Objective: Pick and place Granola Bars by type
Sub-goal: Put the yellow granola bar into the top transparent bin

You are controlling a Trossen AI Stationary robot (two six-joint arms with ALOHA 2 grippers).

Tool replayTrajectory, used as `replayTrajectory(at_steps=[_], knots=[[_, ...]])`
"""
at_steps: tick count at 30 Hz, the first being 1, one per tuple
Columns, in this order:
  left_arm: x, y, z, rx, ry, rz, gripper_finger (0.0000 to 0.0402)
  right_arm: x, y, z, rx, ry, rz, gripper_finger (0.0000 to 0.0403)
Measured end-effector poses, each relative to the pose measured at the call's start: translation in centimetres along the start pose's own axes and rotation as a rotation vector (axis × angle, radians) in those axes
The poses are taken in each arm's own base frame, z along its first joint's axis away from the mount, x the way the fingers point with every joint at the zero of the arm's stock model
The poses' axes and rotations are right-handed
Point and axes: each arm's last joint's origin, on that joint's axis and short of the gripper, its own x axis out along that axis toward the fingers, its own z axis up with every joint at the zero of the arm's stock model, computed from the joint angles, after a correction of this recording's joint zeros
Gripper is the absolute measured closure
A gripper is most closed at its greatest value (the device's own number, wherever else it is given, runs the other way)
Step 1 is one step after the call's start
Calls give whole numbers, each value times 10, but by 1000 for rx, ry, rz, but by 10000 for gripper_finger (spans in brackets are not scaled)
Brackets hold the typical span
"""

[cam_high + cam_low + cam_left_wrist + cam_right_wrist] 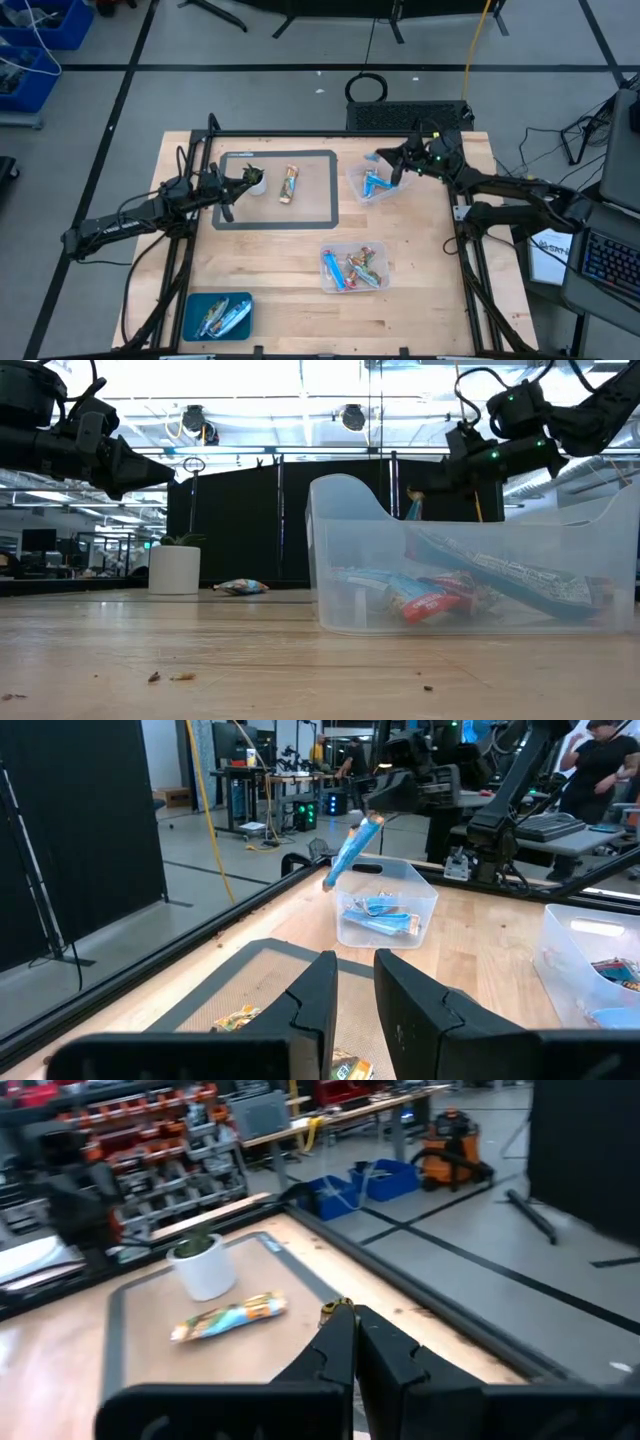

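From above, the right gripper (392,170) hangs over a clear plastic tub (372,183) at the far right of the wooden table (290,260), its jaws clamped on the top end of a blue bar (377,181) that dangles toward the blue bars already inside; the step in hand appears to be the drop of a blue-wrapped bar with its kind. The left gripper (234,189) waits over a grey-rimmed mat (322,190), just beside a white cup (254,181), with one multicoloured bar (290,184) lying on the mat; a second clear tub (353,267) holds mixed bars and a blue tray (217,314) near the front edge holds silvery ones. The level view shows the near tub as thin, translucent and round-cornered, its bars flat and crinkly with a foil sheen. The left wrist view shows that arm's jaws a little apart and empty, and the blue bar hanging slack and tilted above the far tub. In the right wrist view the jaws stand together, a sliver of wrapper at the tips. The next move likely calls for a release squarely over the tub, as the light wrapper could snag the rim.
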Motion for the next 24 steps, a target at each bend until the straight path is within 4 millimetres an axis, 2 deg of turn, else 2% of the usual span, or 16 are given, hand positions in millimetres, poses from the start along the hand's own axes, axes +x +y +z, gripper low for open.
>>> replayTrajectory(at_steps=[14, 20, 24], knots=[[0, 0, 0, 0, 0, 0, 325, -1, 35, -8, -22, 85, 150, 403], [0, 0, 0, -1, 0, 0, 325, -2, 39, -17, -16, 168, 155, 403], [0, 0, 0, -1, 0, 0, 325, -3, 37, -24, -14, 234, 91, 403]])
